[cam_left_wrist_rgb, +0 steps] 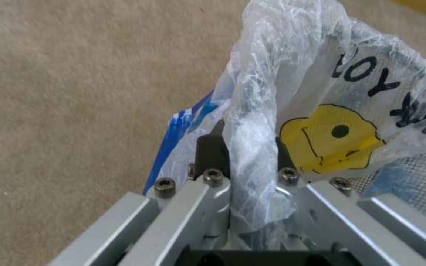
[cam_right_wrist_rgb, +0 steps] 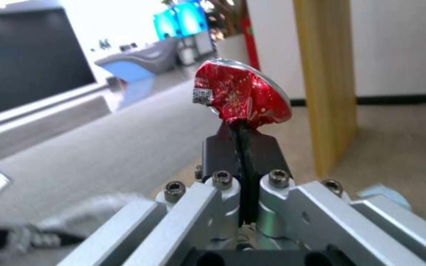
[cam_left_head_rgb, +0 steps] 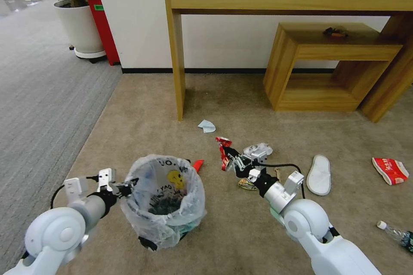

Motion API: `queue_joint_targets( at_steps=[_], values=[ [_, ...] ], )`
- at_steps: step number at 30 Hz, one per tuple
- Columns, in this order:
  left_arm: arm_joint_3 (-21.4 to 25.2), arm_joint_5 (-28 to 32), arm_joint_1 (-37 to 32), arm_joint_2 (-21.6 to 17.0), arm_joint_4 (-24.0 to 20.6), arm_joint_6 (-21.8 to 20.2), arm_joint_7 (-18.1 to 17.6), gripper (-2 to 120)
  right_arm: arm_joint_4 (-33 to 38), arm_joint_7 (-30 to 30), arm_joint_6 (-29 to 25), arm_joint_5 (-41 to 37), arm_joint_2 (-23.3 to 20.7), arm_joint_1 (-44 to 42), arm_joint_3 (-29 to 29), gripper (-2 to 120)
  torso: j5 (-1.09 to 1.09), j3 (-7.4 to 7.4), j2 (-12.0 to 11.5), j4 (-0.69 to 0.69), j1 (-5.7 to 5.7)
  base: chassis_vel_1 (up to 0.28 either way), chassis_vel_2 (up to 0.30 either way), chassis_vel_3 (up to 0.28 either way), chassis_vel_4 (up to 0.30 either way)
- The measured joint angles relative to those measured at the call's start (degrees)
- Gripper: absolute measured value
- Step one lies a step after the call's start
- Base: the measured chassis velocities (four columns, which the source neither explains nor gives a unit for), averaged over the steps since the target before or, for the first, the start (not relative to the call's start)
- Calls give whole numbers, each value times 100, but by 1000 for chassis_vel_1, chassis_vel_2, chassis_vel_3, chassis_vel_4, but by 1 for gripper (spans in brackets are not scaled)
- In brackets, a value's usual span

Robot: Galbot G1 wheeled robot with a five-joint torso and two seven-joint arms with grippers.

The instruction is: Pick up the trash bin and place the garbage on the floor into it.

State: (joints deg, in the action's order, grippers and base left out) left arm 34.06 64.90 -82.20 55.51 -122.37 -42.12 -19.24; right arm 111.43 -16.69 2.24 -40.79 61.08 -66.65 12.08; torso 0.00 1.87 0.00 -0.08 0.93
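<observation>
We see the bin (cam_left_head_rgb: 165, 206), lined with a crinkly white bag showing a yellow face, tilted above the beige floor (cam_left_head_rgb: 241, 245) at about seven o'clock. Our left gripper (cam_left_head_rgb: 128, 187) clamps the bag's rim at nine o'clock of the bin. Our right gripper (cam_left_head_rgb: 230, 158), just right of centre, pinches a red wrapper (cam_left_head_rgb: 223, 151), raised at two o'clock from the bin. A red scrap (cam_left_head_rgb: 197, 165) pokes out just behind the bin's rim. A crumpled paper (cam_left_head_rgb: 207, 126) lies toward twelve o'clock near the table (cam_left_head_rgb: 177, 51) leg. At three to four o'clock lie a slipper (cam_left_head_rgb: 319, 175), a red pack (cam_left_head_rgb: 390, 170) and a bottle (cam_left_head_rgb: 398, 235).
</observation>
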Motion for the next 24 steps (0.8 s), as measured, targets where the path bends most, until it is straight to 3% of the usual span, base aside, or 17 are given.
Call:
queue_joint_targets(
  at_steps=[12,24],
  values=[
    [-677,9,291,-232,230,0,88,3,-159,-652,-453,-365,-13,628,-424,0,0,0,0,0,0,0,0,0,0],
    [-1155,321,883,-182,358,-1,179,3,-372,-1132,-643,-485,-50,1094,-923,0,0,0,0,0,0,0,0,0,0]
  ],
)
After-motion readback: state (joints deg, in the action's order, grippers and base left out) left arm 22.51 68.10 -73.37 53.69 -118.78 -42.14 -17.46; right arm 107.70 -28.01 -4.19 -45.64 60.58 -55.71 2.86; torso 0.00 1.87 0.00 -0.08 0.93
